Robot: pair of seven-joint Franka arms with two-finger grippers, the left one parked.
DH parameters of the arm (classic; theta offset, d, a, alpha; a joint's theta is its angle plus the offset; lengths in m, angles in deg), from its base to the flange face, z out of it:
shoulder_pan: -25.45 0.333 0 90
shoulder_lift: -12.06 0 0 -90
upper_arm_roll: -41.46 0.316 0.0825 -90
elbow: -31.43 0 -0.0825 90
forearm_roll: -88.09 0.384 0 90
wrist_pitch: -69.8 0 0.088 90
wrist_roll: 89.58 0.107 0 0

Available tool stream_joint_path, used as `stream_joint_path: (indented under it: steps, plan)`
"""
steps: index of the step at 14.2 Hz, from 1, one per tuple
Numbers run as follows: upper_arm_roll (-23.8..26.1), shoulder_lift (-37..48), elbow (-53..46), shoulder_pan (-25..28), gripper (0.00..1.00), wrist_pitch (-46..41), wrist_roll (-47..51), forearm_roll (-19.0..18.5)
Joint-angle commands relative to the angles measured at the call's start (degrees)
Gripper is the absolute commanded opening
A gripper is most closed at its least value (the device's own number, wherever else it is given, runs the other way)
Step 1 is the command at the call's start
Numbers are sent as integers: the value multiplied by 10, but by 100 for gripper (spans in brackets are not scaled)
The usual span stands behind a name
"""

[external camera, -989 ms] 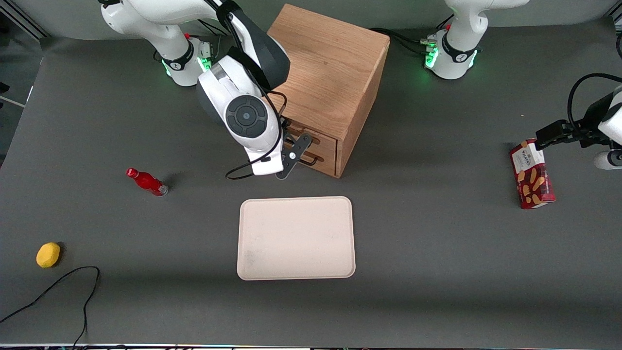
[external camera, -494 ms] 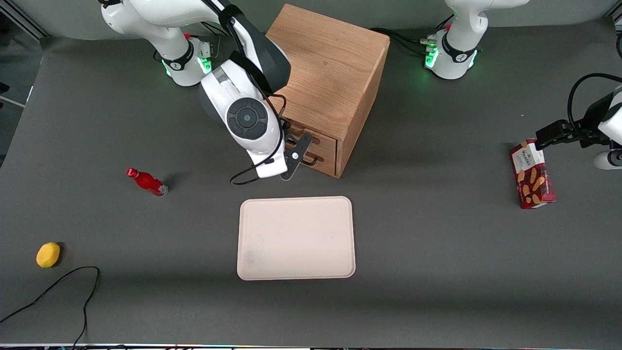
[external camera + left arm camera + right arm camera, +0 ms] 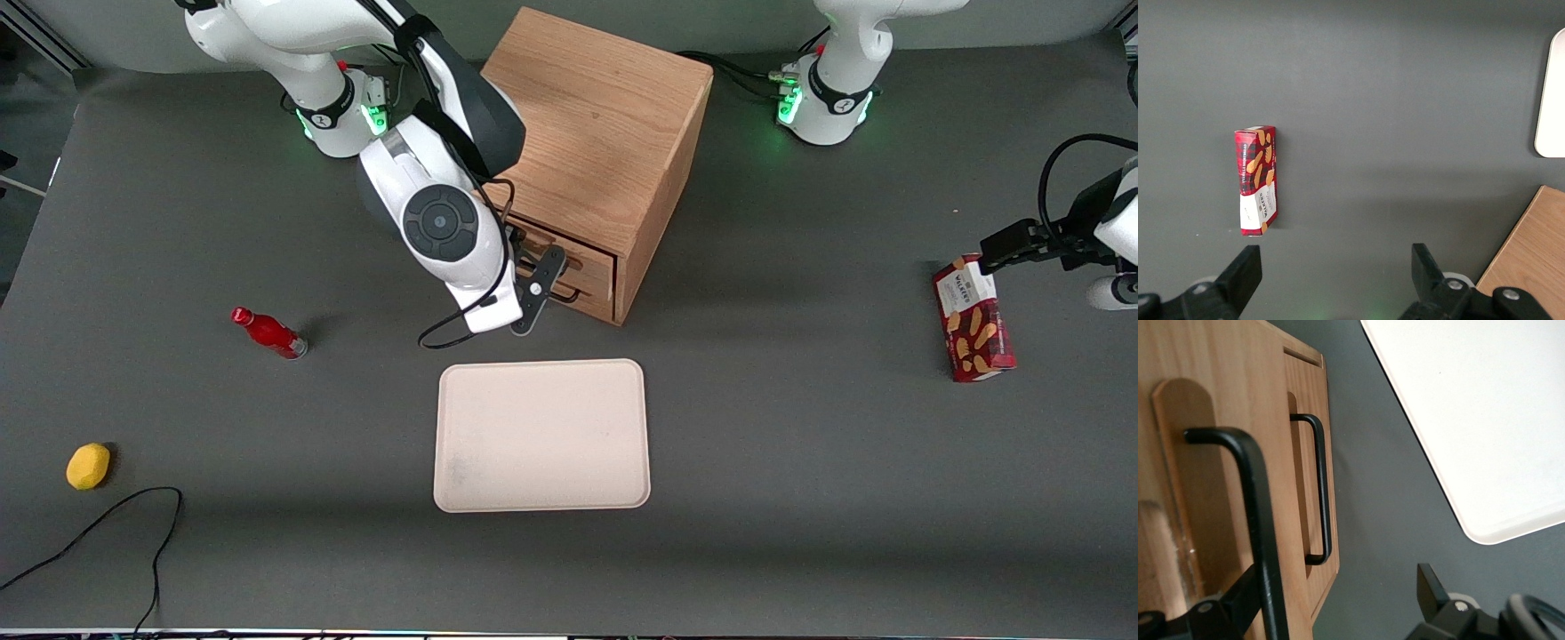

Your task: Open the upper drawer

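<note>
The wooden cabinet (image 3: 605,133) was seen in the upper middle of the front view, standing on the dark desk (image 3: 800,498), its two drawer fronts turned toward the camera and slightly toward the working arm's end. The upper drawer (image 3: 591,256) was seen just under the cabinet top and appeared slightly open, with its front a little out from the lower drawer (image 3: 594,293) beneath it. The right arm (image 3: 444,213) was bent down over the cabinet's front corner, and its white wrist was tilted toward the drawer fronts. The gripper (image 3: 1331,590) was held close in front of the upper drawer. In the right wrist view its jaws were seen spread wide apart, with the upper drawer's black handle (image 3: 1255,513) between them and just beside one finger (image 3: 1238,597); no grip on it could be made out. The lower drawer's handle (image 3: 1321,487) was seen farther off. A pale tray (image 3: 542,436) lay in the lower middle of the front view, nearer the camera than the cabinet.
</note>
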Motion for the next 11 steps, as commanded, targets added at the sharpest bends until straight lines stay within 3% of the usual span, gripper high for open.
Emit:
stream_joint_path:
  steps: [1,4,11]
  plan:
    - [-2,3,6,-5,100,15,-25,15]
    - [-4,1,5,-14,100,17,-32,41]
    - [-4,-4,2,-27,100,29,-68,48]
